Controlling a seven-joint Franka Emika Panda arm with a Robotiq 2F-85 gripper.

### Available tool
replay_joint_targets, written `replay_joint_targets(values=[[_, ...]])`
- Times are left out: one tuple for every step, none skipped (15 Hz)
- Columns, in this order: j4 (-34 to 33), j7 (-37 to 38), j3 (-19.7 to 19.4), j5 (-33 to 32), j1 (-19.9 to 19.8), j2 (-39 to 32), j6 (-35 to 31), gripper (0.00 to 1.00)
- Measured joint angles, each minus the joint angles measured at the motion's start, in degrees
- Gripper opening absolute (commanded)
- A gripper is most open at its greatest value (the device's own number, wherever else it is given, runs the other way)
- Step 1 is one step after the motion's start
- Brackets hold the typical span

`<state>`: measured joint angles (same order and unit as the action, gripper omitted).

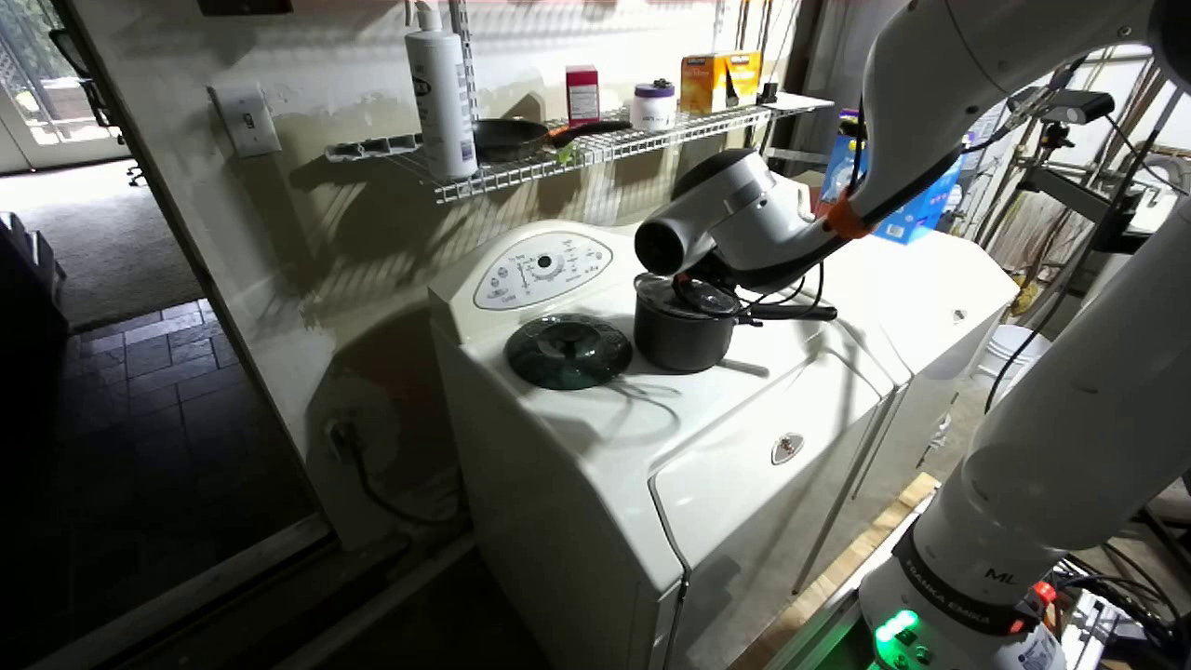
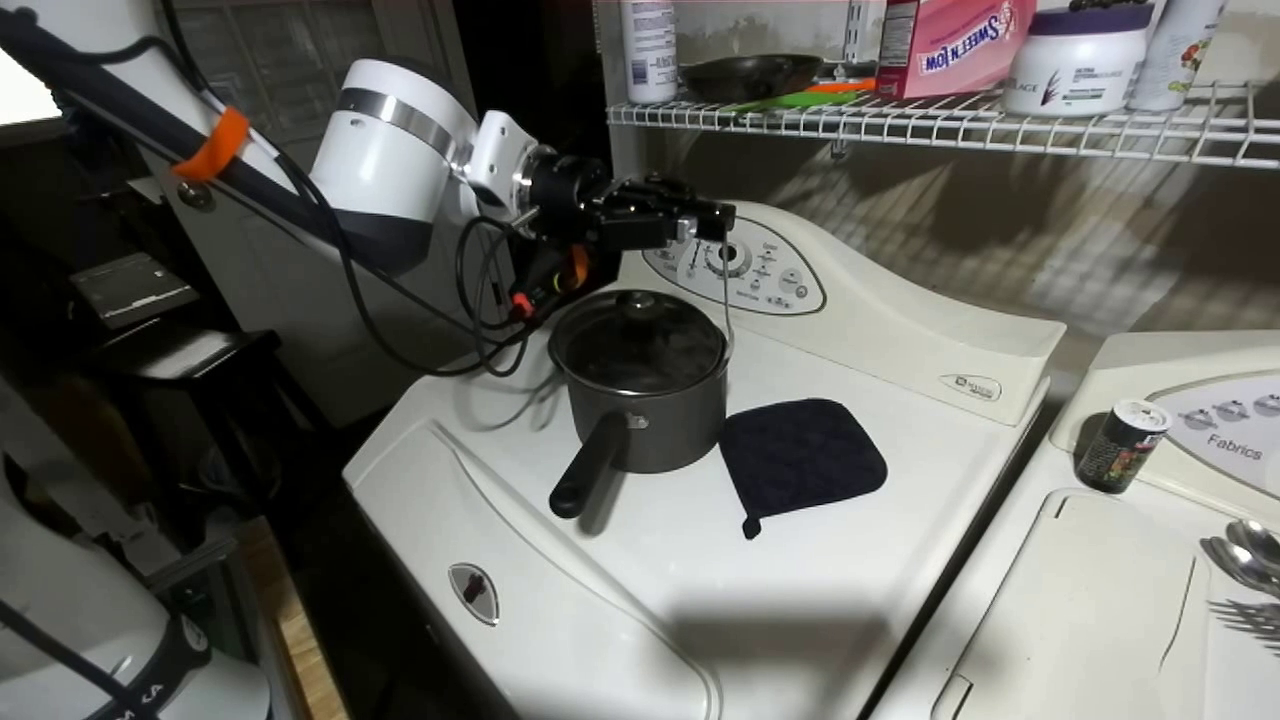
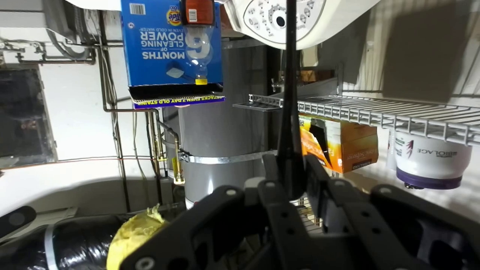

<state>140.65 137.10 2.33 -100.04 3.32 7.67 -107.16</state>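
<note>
My gripper [image 2: 724, 216] points sideways above a dark saucepan [image 2: 650, 435], near the dryer's control panel [image 2: 735, 262]. In the wrist view the gripper [image 3: 291, 172] is shut on a long dark utensil [image 3: 291, 112] that looks like a handle. Its rounded end shows between the jaws; its far end leaves the top of that picture. In an exterior view the utensil [image 2: 728, 300] is a thin strip hanging towards the pot's rim; contact cannot be told. A glass lid [image 2: 640, 340] covers the pot. Another dark round lid [image 1: 569, 354] appears to lie on the dryer.
A navy pot holder [image 2: 805, 455] lies beside the pot. The wire shelf [image 1: 642, 144] above carries bottles, boxes and a pan. On the washer are a black can [image 2: 1118, 455], spoons [image 2: 1240, 560] and forks. Cables [image 2: 480, 290] loop under the wrist.
</note>
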Motion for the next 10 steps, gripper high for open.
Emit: replay_joint_targets(values=[[0.0,0.0,0.0,0.0,0.1,0.0,0.0,0.05],[0.0,0.0,0.0,0.0,0.1,0.0,0.0,0.05],[0.0,0.1,0.1,0.0,0.2,0.0,0.0,0.05],[0.0,0.1,0.1,0.0,0.2,0.0,0.0,0.05],[0.0,0.2,0.1,0.0,0.3,0.0,0.0,0.05],[0.0,0.3,0.2,0.0,0.4,0.1,0.0,0.05],[0.0,0.4,0.2,0.0,0.5,0.1,0.0,0.05],[0.1,0.5,0.2,0.0,0.6,0.2,0.0,0.05],[0.1,0.6,0.3,0.0,0.7,0.3,0.0,0.05],[0.1,0.6,0.3,0.0,0.8,0.4,0.0,0.05]])
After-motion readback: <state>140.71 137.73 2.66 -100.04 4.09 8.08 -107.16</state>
